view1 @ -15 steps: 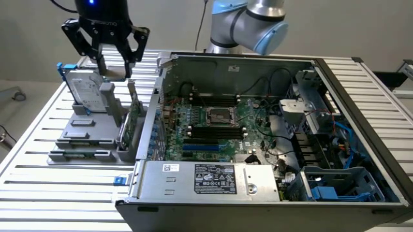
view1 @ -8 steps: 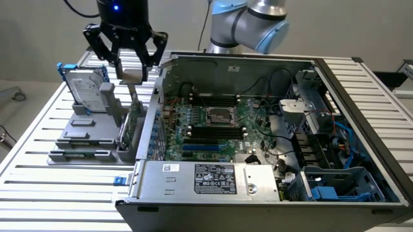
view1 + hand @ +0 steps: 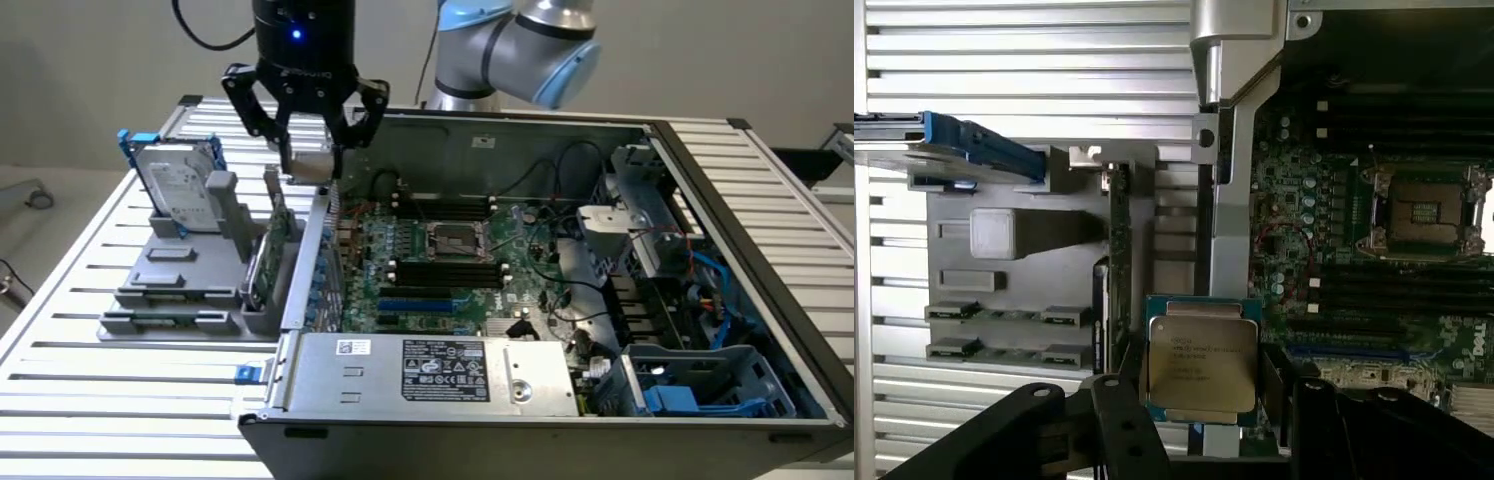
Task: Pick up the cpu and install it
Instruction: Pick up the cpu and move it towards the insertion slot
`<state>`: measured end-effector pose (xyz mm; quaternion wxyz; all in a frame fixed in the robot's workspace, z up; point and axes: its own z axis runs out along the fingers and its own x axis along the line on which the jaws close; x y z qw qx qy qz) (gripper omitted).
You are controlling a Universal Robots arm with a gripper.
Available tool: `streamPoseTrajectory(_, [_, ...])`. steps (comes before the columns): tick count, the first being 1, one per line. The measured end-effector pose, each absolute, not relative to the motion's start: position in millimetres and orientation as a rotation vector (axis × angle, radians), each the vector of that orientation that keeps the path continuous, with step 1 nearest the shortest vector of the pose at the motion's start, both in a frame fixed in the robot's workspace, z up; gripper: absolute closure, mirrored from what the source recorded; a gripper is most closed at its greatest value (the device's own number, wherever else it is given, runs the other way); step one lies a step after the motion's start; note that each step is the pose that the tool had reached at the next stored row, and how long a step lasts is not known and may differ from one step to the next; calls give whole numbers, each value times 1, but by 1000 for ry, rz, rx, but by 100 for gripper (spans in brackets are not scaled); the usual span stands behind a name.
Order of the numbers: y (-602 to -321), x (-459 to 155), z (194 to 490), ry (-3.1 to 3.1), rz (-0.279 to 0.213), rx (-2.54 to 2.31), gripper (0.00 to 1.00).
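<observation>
My gripper (image 3: pixel 314 152) hangs above the exterior view's left wall of the open computer case, shut on the cpu (image 3: pixel 310 166). In the wrist view the cpu (image 3: pixel 1201 365) is a small square chip with a shiny metal top and printed text, held flat between my two black fingers (image 3: pixel 1116 415), the gripper (image 3: pixel 1204 405) closed on its edges. The dark metal-framed socket (image 3: pixel 451 238) lies open in the middle of the green motherboard, to the exterior view's right of the gripper and lower. That socket (image 3: pixel 1426 210) is uncovered in the wrist view.
A grey fixture (image 3: pixel 187 270) on the slatted aluminium table (image 3: pixel 80 400) holds a silver hard drive (image 3: pixel 180 185) with a blue frame. The case wall (image 3: pixel 314 260) stands between fixture and motherboard. Cables, memory slots (image 3: pixel 447 272) and a power supply (image 3: pixel 441 372) surround the socket.
</observation>
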<state>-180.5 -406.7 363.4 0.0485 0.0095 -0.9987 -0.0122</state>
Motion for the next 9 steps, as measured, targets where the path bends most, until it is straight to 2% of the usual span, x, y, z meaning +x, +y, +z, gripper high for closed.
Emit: streamPoseTrajectory(9, [-407, -140, 362, -3044, -37, 29, 46])
